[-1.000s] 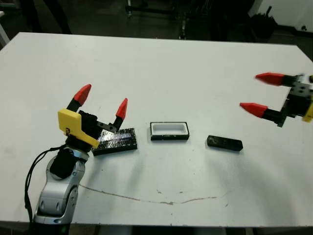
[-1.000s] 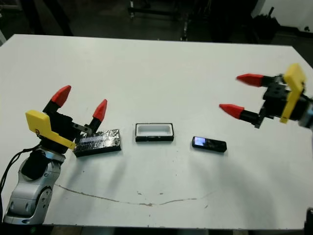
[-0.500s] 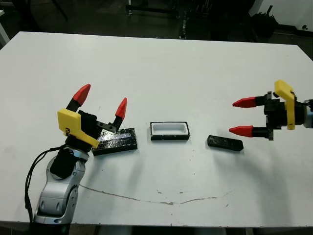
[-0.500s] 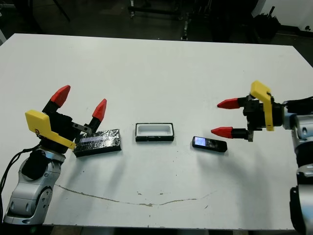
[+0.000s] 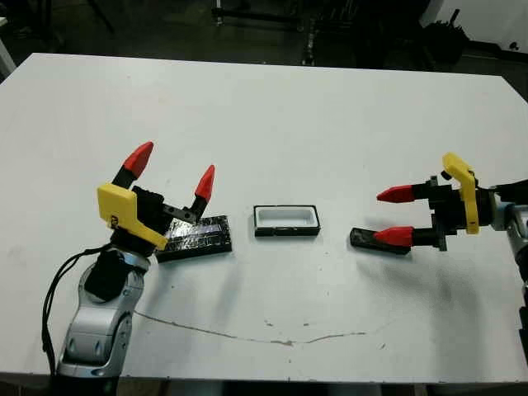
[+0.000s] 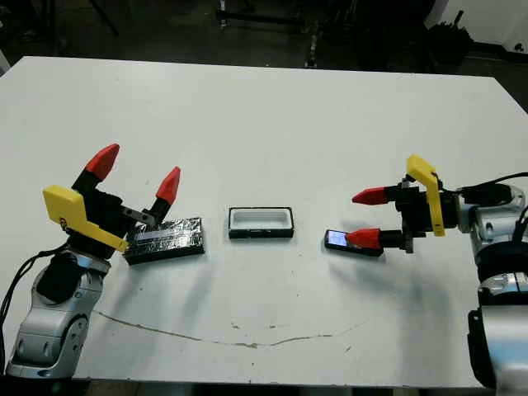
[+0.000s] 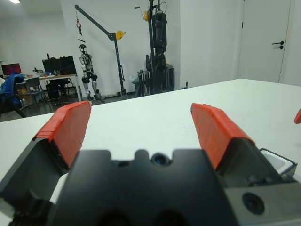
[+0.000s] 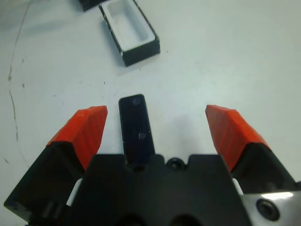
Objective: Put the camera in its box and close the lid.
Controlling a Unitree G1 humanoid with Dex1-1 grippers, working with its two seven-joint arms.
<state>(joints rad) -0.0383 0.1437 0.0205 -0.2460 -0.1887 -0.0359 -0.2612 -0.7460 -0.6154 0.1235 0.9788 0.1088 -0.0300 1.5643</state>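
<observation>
While the left gripper hovers spread wide beside the lid, the right gripper has descended, wide, to the camera, right of the box. Right wrist: camera sits between the fingers, off-centre; grasp is imminent.

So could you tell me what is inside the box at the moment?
Nothing shows inside the box: only its white lining, seen in the head views and the right wrist view. The camera lies on the table between the right gripper's open fingers; the lid lies apart, beside the left gripper.
</observation>
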